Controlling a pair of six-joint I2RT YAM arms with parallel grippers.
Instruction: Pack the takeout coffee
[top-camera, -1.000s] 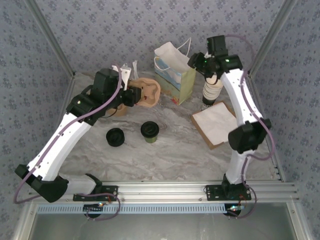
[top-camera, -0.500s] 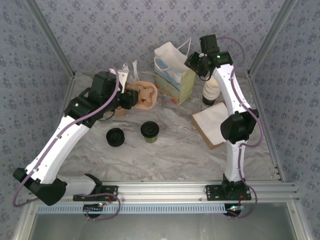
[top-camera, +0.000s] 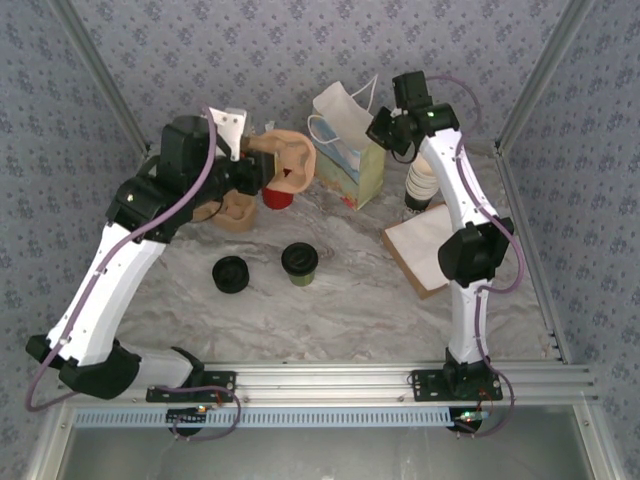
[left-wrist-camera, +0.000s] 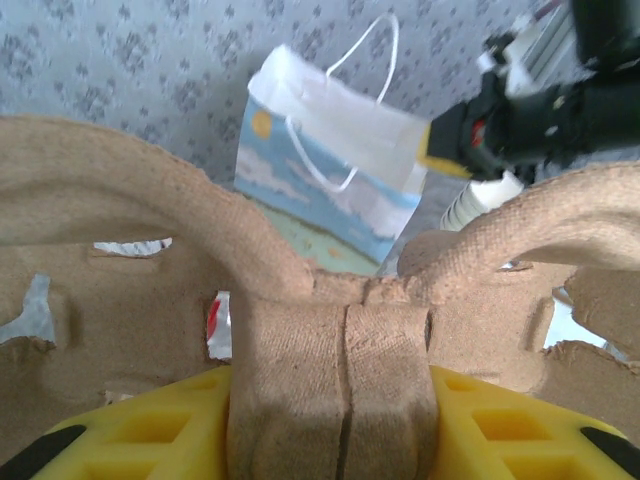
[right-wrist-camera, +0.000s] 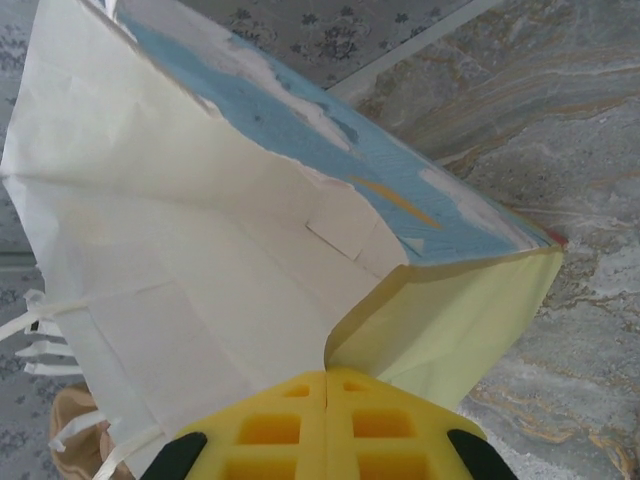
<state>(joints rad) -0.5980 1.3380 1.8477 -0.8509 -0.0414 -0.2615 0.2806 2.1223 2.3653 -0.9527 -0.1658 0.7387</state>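
Bag (top-camera: 345, 150): upper centre of the overhead view, upright, mouth open. The right tool (top-camera: 383, 128) is closed flat on its rim, as the right wrist view shows. Carrier (top-camera: 290, 160): moulded pulp, left of the bag, held up at a tilt. The left tool (top-camera: 258, 178) is part-closed around its centre post. White cups (top-camera: 424, 185): stacked, right of the bag. Coffee (top-camera: 299, 262): centre of frame, upright and lidded. It stands free on the tabletop (top-camera: 360, 300), well apart from both tools. Loose lid (top-camera: 231, 273): just left of the coffee. Status: judged early. The bag is held ready and the carrier is in hand, but the coffee is neither seated in the carrier nor bagged. Walls (top-camera: 250, 60): blue-grey floral paper on three sides. Tabletop: marbled grey-white sheet, with a metal rail (top-camera: 350, 378) along the bottom edge.
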